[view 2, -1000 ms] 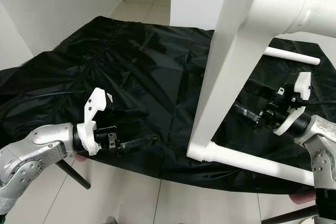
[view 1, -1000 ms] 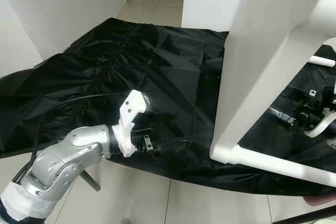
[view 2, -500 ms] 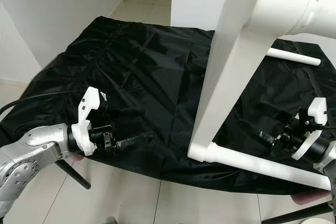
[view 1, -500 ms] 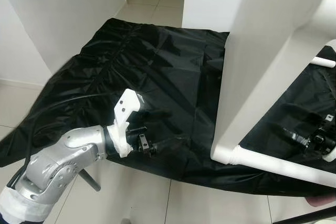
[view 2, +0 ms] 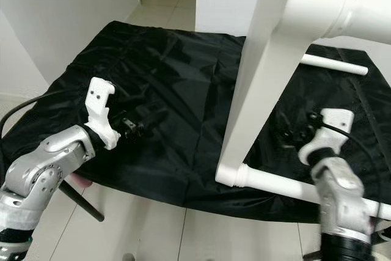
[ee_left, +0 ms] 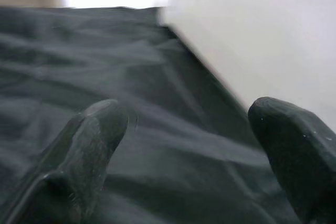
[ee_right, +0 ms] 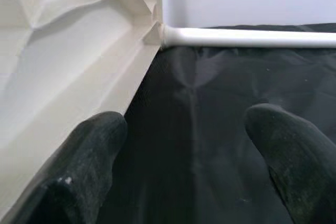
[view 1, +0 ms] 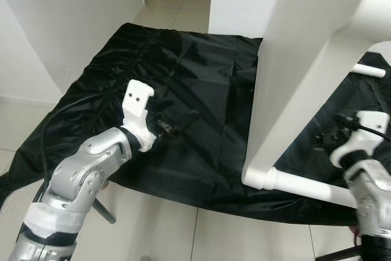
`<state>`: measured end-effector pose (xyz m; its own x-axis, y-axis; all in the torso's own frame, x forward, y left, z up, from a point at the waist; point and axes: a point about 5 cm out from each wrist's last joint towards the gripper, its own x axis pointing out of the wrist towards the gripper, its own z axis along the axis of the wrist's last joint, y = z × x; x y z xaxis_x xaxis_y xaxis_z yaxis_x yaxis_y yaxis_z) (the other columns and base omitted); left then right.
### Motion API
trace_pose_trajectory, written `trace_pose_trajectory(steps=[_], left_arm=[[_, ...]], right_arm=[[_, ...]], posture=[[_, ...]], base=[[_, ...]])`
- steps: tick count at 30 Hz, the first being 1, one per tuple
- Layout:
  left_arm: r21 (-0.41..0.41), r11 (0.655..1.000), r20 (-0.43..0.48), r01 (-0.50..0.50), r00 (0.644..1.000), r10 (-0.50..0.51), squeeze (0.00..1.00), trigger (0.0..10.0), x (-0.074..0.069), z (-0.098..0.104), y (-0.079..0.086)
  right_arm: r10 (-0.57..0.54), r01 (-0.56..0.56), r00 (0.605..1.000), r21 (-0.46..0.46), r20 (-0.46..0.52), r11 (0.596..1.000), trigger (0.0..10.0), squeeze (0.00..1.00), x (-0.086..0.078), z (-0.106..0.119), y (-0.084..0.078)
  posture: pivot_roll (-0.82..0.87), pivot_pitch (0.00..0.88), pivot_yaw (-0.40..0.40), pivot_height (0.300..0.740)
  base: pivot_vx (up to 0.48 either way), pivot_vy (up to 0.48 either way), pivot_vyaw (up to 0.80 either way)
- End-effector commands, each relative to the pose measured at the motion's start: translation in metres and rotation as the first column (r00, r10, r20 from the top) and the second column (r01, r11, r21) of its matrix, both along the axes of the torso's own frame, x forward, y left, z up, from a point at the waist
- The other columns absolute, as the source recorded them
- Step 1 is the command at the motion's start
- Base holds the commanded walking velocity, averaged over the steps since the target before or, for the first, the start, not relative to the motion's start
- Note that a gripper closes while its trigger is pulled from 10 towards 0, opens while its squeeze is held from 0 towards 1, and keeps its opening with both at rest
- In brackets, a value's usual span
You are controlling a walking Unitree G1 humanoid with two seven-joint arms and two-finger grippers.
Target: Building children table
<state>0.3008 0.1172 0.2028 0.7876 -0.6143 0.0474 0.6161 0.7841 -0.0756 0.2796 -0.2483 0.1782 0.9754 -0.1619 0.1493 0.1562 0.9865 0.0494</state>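
Above the black cloth (view 1: 201, 84), both tools (ee_left: 184, 145) (ee_right: 189, 161) hover spread wide, holding nothing.

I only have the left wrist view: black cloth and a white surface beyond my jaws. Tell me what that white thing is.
Observer: It is the white table frame, standing tilted on the black cloth, a wide panel with round white bars joined to it.
Operator: Report where my left gripper sits.
Observer: The left gripper hangs over the cloth, apart from the panel on its left side, jaws open and holding nothing.
Operator: Give me the right one.
Observer: The right gripper is on the panel's other side, close to it, jaws open, above the cloth.
Operator: Say what lies beyond it.
Observer: A white bar runs from the panel's corner across the cloth.
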Motion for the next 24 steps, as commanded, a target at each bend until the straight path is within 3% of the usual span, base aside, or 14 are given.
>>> trace_pose_trajectory(steps=[1, 4, 6, 9, 16, 19, 20, 24], left_arm=[[0.012, 0.997, -0.001, -0.075, 0.997, 0.075, 0.00, 10.0, 0.003, -0.005, 0.007], [0.018, 0.996, 0.006, -0.088, 0.996, 0.088, 0.00, 10.0, 0.004, -0.006, 0.006], [-0.002, 0.992, -0.028, -0.123, 0.992, 0.123, 0.00, 10.0, 0.001, -0.016, 0.002], [0.010, 0.989, -0.039, -0.145, 0.989, 0.145, 0.00, 10.0, -0.001, -0.022, -0.002], [0.036, 0.980, -0.070, -0.196, 0.978, 0.198, 0.00, 10.0, -0.001, -0.034, -0.010], [0.047, 0.983, -0.084, -0.178, 0.980, 0.181, 0.00, 10.0, -0.002, -0.037, -0.014], [0.044, 0.991, -0.075, -0.126, 0.989, 0.129, 0.00, 10.0, -0.007, -0.033, -0.024], [0.038, 0.996, -0.062, -0.076, 0.995, 0.078, 0.00, 10.0, -0.015, -0.028, -0.033]], right_arm=[[-0.099, 0.098, 0.995, 0.018, 0.027, 0.995, 10.0, 0.00, -0.003, 0.003, 0.000], [-0.139, 0.138, 0.990, 0.037, 0.029, 0.990, 10.0, 0.00, -0.003, 0.002, 0.004], [-0.210, 0.209, 0.978, 0.020, 0.020, 0.978, 10.0, 0.00, -0.005, -0.006, 0.018], [-0.240, 0.240, 0.971, 0.027, 0.007, 0.970, 10.0, 0.00, -0.007, -0.012, 0.027], [-0.334, 0.337, 0.941, 0.048, -0.057, 0.940, 10.0, 0.00, -0.015, -0.027, 0.037], [-0.343, 0.352, 0.932, 0.061, -0.114, 0.934, 10.0, 0.00, -0.016, -0.035, 0.044], [-0.322, 0.335, 0.935, 0.074, -0.150, 0.939, 10.0, 0.00, -0.015, -0.041, 0.055], [-0.304, 0.321, 0.939, 0.090, -0.163, 0.943, 10.0, 0.00, -0.013, -0.044, 0.062]], posture=[[-0.04, 0.066, -0.047, 0.740], [-0.04, 0.066, -0.047, 0.740], [-0.03, 0.059, -0.064, 0.740], [-0.02, 0.062, -0.068, 0.740], [-0.02, 0.063, -0.067, 0.740], [-0.02, 0.069, -0.062, 0.740], [-0.02, 0.076, -0.054, 0.740], [-0.02, 0.081, -0.046, 0.740]], base=[[0.000, 0.000, 0.00], [0.000, 0.000, 0.00], [0.000, 0.000, 0.00], [0.000, 0.000, 0.00], [0.000, 0.000, 0.00], [0.000, 0.000, 0.00], [0.000, 0.000, 0.00], [0.000, 0.000, 0.00]])
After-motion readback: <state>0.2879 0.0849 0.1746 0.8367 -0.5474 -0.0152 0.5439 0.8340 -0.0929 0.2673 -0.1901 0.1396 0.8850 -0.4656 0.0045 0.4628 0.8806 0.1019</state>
